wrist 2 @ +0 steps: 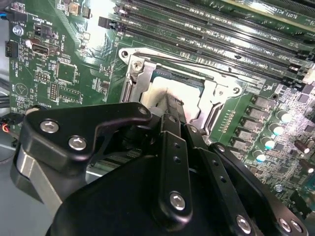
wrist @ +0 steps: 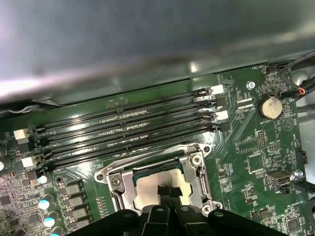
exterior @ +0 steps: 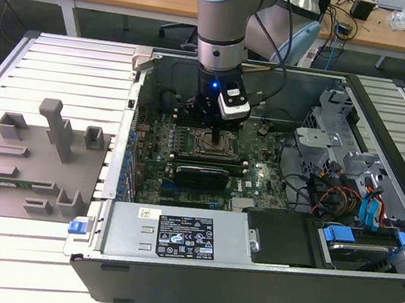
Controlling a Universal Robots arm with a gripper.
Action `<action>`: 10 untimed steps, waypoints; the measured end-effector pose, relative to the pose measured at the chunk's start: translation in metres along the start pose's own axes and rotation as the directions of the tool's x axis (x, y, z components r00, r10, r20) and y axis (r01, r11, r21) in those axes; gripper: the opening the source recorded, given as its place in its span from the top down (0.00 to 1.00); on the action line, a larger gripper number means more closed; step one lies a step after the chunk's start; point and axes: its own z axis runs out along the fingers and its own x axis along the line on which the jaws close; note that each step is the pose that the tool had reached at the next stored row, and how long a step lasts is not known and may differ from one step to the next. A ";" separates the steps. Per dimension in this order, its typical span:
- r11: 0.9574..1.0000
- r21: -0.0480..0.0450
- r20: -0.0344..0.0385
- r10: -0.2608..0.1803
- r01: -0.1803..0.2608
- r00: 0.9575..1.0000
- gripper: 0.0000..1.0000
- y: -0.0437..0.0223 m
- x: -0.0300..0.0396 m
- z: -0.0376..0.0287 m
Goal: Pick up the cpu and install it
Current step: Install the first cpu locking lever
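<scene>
I'm looking into an open computer case point(exterior: 363, 289) lying on a slatted aluminium table point(exterior: 65, 68). The cpu point(wrist: 160, 184) is sitting down in the socket frame point(wrist: 197, 164), so placement seems about done. My gripper point(wrist: 166, 191) is hovering right over it, fingertips pinched together; they're not gripping the chip. The frame is looking unlatched.

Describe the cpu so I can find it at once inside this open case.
Start at the green motherboard in the open computer case; beside the row of long black memory slots sits a square metal socket frame. The cpu is the pale silvery square inside that frame, right at the gripper, and is the one flat, bare metal face among dark slots and green board.
</scene>
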 end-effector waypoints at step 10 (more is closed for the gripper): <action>1.000 0.000 0.000 0.000 0.000 1.000 0.89 -0.0011 -0.0025 -0.0162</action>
